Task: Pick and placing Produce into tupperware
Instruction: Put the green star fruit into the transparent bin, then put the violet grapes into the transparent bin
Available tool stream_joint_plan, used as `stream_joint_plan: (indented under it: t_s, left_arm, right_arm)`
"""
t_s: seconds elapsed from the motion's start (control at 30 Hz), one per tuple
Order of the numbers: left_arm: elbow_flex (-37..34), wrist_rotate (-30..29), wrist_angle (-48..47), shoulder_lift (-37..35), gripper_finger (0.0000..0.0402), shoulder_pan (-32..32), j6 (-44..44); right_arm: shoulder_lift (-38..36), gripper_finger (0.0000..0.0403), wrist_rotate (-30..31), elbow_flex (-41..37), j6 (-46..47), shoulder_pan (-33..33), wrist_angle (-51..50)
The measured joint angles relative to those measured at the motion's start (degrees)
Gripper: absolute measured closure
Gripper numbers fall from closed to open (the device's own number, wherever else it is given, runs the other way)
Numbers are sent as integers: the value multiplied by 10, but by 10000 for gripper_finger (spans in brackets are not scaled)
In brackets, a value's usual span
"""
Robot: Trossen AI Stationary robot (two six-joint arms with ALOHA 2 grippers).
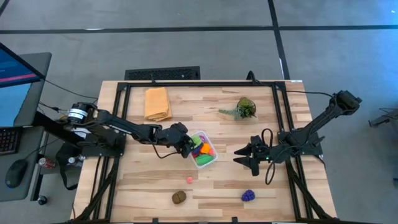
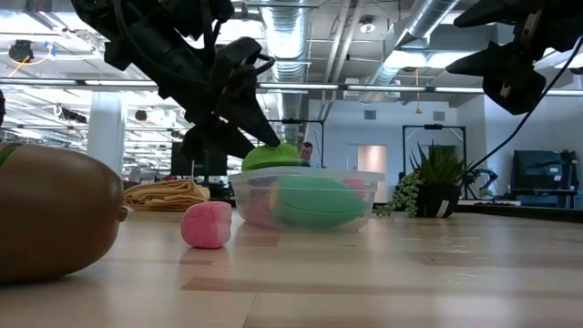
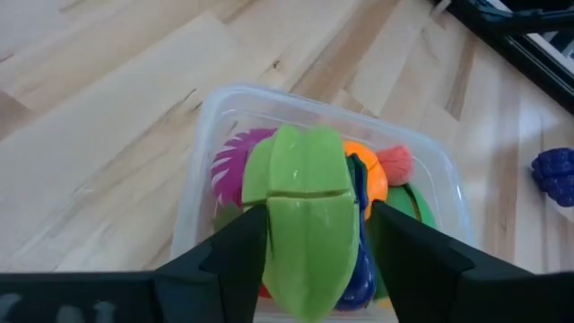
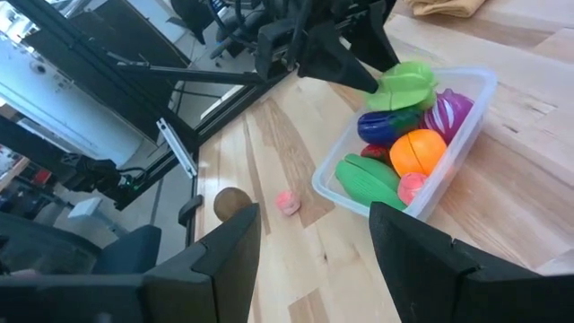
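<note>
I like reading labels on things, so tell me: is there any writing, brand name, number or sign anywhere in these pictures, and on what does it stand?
None can be read.
The computer screen left of the table shows coloured bands, but any text there is too small to read.
The tupperware, the produce in it, the orange-yellow cloth and both arms show no readable label.

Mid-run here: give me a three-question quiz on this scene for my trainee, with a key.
1. True or false: the left gripper is over the clear plastic rectangular container.
2. How many toy pieces lie loose on the wooden table?
3. What sits between the left fingers? A) purple grapes B) light-green toy vegetable C) pink ball

Key: 1 true. 2 three: small pink piece, brown round piece, blue-purple grape cluster. 3 B.
</note>
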Motion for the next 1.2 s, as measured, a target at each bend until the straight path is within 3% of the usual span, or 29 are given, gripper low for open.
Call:
stream_joint_plan:
  t_s: [0.33,0.57,0.9,1.2]
  left_arm:
    - [4,-15,0,-6,187,2,7]
    - [61,-8,-21,-7,187,14,68]
    - [171,81,-148,-6,187,-8,148]
    - [224,42,-263,-6,186,-85,168]
  right_arm:
    - [0,171,0,0,10,0,0]
    - [0,171,-2,0,15,0,0]
    - [0,171,-17,0,33,35,-3]
    - [0,171,-76,0,125,130,-70]
